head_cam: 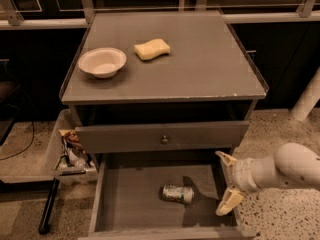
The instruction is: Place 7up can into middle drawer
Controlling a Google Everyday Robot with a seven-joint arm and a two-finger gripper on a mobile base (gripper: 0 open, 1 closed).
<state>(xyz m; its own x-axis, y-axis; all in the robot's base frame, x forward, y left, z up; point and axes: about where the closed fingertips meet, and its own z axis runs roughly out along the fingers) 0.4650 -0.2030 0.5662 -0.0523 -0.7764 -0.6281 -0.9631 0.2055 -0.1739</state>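
The 7up can [177,193] lies on its side on the floor of the open middle drawer [130,204], right of its middle. My gripper [224,181] is at the drawer's right wall, clear of the can and to its right. Its two cream fingers are spread apart and hold nothing. The white arm reaches in from the right edge of the view.
A grey drawer front with a round knob [164,139] sits above the open drawer. On the cabinet top [200,69] are a white bowl [102,61] and a yellow sponge [152,49]. A bin with wrappers [70,151] stands at the cabinet's left.
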